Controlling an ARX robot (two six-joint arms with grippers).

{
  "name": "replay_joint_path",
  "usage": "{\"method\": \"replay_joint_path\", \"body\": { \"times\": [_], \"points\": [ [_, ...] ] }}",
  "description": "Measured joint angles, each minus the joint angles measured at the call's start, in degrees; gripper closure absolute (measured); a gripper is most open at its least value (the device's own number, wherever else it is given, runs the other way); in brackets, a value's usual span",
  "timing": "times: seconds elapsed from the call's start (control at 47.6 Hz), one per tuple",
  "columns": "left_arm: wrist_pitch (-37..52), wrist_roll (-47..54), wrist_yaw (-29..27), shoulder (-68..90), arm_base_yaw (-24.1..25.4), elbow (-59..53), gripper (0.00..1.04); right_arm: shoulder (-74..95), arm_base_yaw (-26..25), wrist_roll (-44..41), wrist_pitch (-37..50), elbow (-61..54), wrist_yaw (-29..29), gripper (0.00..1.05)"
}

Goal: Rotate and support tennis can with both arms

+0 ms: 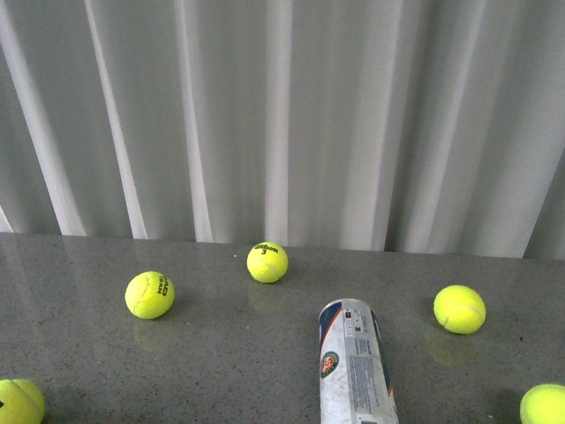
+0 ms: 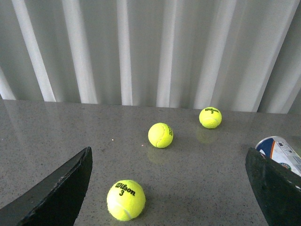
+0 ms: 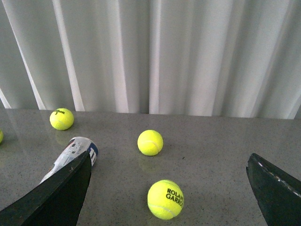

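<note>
Nearest, the tennis can (image 1: 356,362) lies on its side on the grey table (image 1: 221,353), white-labelled, its blue-edged end toward the curtain (image 1: 309,115). Only the wrist views show the left gripper (image 2: 168,157) and right gripper (image 3: 169,157), both spread wide, holding nothing. Tennis balls (image 1: 267,261) lie scattered beyond.

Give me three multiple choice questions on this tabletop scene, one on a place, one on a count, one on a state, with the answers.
1. In the front view, the tennis can lies: A) against the curtain; B) close to the camera, right of centre; C) far left.
2. Tennis balls in the front view: A) three; B) five; C) seven.
3. The can is: A) upright; B) lifted in the air; C) on its side.
Answers: 1 B, it runs off the picture's lower edge. 2 B, three farther back, two at the near corners. 3 C, its length rests on the table.
</note>
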Motion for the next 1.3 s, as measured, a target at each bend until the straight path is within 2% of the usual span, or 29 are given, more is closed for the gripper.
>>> {"method": "replay_joint_path", "body": {
  "times": [1.302],
  "points": [
    [0.0,0.0,0.0,0.0,0.0,0.0,0.07,0.0,0.0,0.0,0.0,0.0,0.0,0.07]
  ]
}}
